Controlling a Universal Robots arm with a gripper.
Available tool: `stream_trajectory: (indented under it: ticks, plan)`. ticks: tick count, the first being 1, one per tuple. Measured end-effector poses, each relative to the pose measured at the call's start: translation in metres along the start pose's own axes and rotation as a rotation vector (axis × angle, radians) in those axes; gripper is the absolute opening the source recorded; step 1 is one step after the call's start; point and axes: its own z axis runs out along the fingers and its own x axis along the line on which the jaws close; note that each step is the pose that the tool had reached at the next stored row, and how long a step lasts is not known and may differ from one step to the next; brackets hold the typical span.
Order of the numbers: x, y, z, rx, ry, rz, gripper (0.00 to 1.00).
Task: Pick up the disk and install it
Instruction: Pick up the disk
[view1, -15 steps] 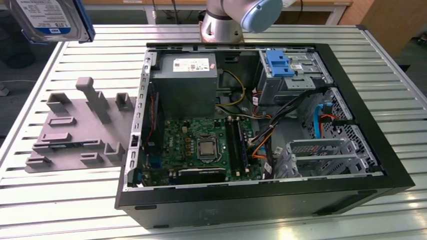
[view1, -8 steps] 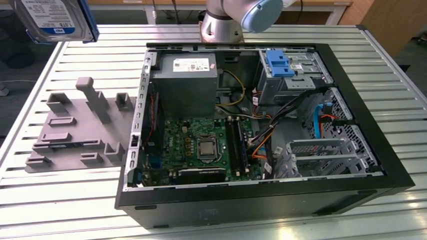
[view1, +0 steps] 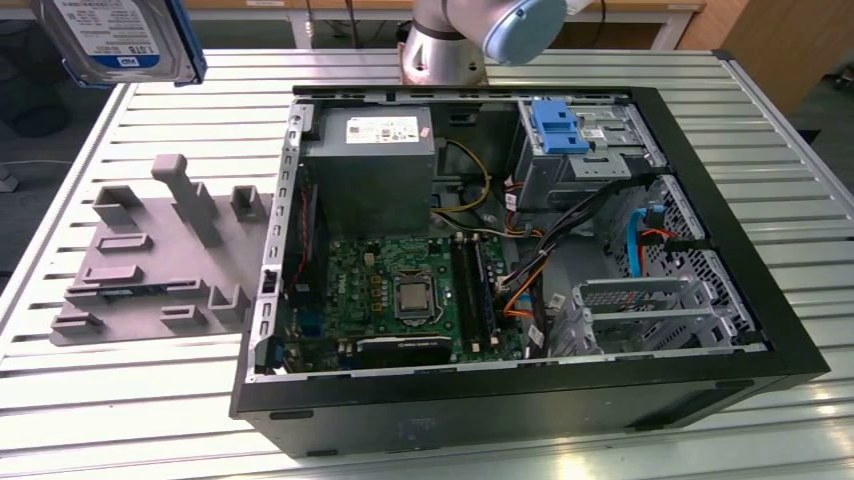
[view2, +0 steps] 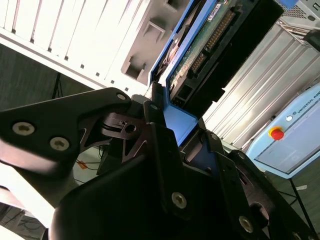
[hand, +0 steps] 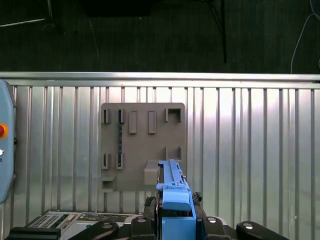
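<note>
Two black fingers (view2: 160, 145) of the gripper (view2: 180, 120) clamp the disk (view1: 127, 50) by its smooth blue plastic carrier (hand: 172, 192). Its flat silver-grey body bears a white-and-blue label (view1: 114, 28).

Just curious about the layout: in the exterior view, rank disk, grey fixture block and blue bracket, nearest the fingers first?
1. Disk, clamped by the fingers, exterior view's left.
2. Grey fixture block, on the table beneath.
3. Blue bracket, inside the case, exterior view's right.

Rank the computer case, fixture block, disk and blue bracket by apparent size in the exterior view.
1. computer case
2. fixture block
3. disk, cut off by the picture's edge and likely nearer the camera: unsure
4. blue bracket
</note>
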Motion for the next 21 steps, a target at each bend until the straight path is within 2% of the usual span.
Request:
stream_trajectory:
  ticks: [3,21]
  plan:
    - [0.0035,-0.0002,0.0001,0.0001,0.0000,0.000,0.36]
    - [0.0520,-0.0005,0.0014,-0.0002,0.0001,0.004,0.36]
